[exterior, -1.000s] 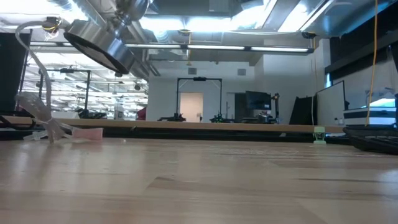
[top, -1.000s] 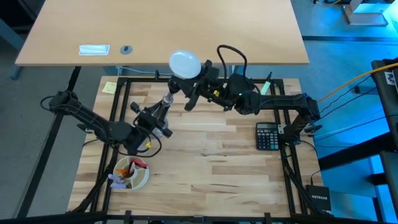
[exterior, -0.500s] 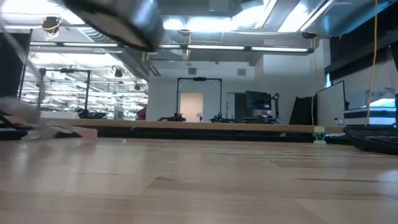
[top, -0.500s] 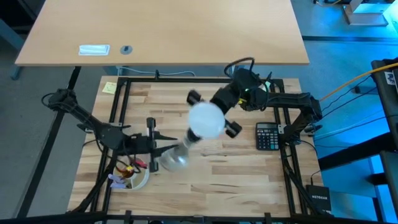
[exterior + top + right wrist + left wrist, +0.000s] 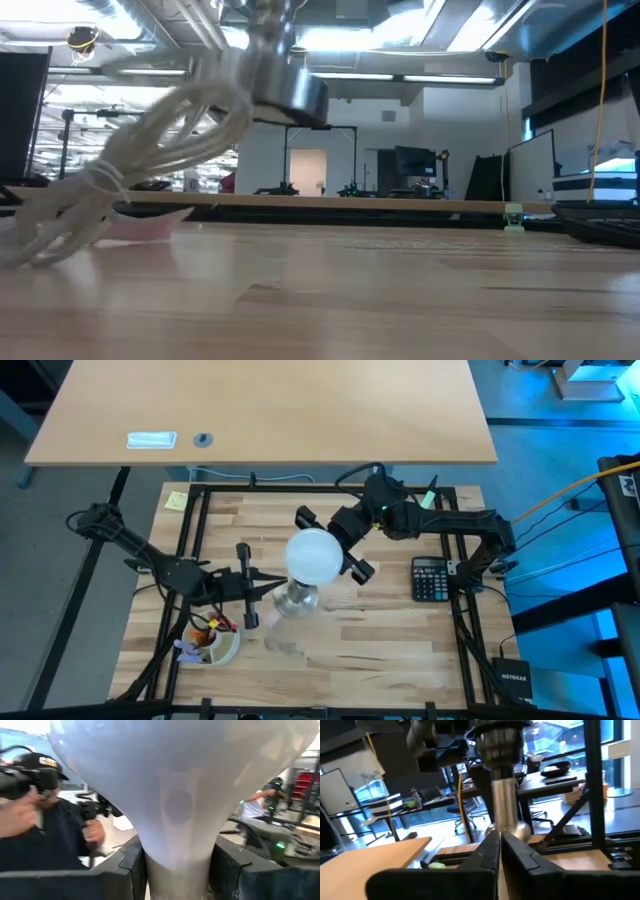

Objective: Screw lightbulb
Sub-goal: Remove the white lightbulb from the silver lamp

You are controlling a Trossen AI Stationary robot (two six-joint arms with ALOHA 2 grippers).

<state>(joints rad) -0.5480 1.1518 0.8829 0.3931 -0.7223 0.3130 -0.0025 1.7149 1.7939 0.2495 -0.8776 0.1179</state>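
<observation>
The white lightbulb [image 5: 312,556] is over the middle of the table, its domed head up. It stands right over the shiny silver stand [image 5: 295,598]. I cannot see whether its base is in the socket. My right gripper [image 5: 333,544] is shut on the bulb and reaches in from the far right. My left gripper [image 5: 277,593] is shut on nothing and reaches in from the left. The low view shows the stand's flared foot [image 5: 286,90] tilted and clear of the table. A white cord bundle [image 5: 110,180] hangs from the foot. My left gripper is shut and empty, close to the stand. The fingers [image 5: 487,852] come level from the table's left and hold nothing between them. The stand is lifted clear, stem roughly upright. My right gripper pinches the bulb's tapering neck [image 5: 156,870] between its two fingers [image 5: 131,862], one on each side, just below the domed head. The bulb is head up, clear of the table, over the stand.
A black calculator [image 5: 433,578] lies at the right. A bowl with small items [image 5: 210,641] stands at the near left, and a yellow note [image 5: 176,500] lies at the far left. A light desk [image 5: 260,410] lies beyond the far edge. A person holding dark handles [image 5: 30,820] shows in the right wrist view.
Both grippers have come from the table's far edge to its middle, the right one carrying the bulb. My left gripper has turned level, pointing toward the table's right. The stand has gone from slanted to nearly upright under the bulb. The cord has come nearer in the low view.
</observation>
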